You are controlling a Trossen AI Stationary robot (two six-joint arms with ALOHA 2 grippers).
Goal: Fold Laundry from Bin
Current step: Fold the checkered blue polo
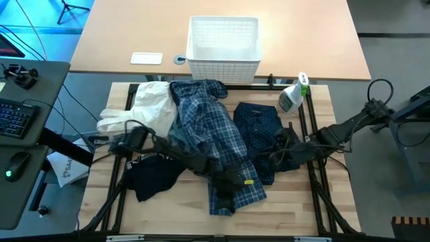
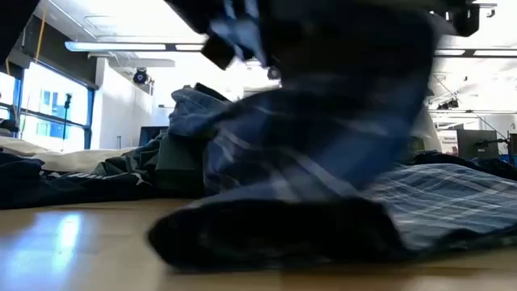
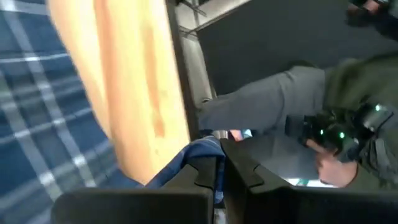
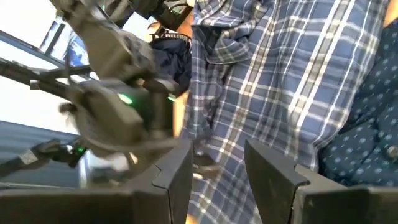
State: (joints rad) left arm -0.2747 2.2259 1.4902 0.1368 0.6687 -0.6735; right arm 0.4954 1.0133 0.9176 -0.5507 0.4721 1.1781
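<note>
Bin [image 1: 224, 48] sits at the far side of the table, past the work board, and looks emptied; all the laundry is out on the wooden board [image 1: 168, 212]. Nothing reads as folded yet, so by my judgement the unloading is done and the folding is barely begun.

Blue-white plaid shirt [image 1: 215, 144] lies in the middle, rumpled, running from far to near. My left pincer [image 1: 232, 185] is down at its near hem, pressed together on a fold of plaid; the left wrist view shows cloth caught between my fingers [image 3: 205, 177], close to the board's edge. My right pincer [image 1: 285, 154] hovers low over the right side, fingers [image 4: 273, 174] spread part way with nothing between them, plaid beneath and the navy dotted piece [image 1: 259, 131] just beside.

Left to do: spread and fold the shirt, then every other piece.

Around:
- White cloth [image 1: 144, 107] heaped at far left, touching the shirt.
- Black piece with white lettering [image 1: 151, 171] near left, partly under my left arm.
- Spray bottle [image 1: 293, 94] at the far right corner, near the dotted piece.
- A person in a green top and grey trousers [image 3: 273, 99] beyond the near edge.

In the way: the dotted piece and white cloth crowd both sides of the shirt, leaving little bare board for laying it flat.
</note>
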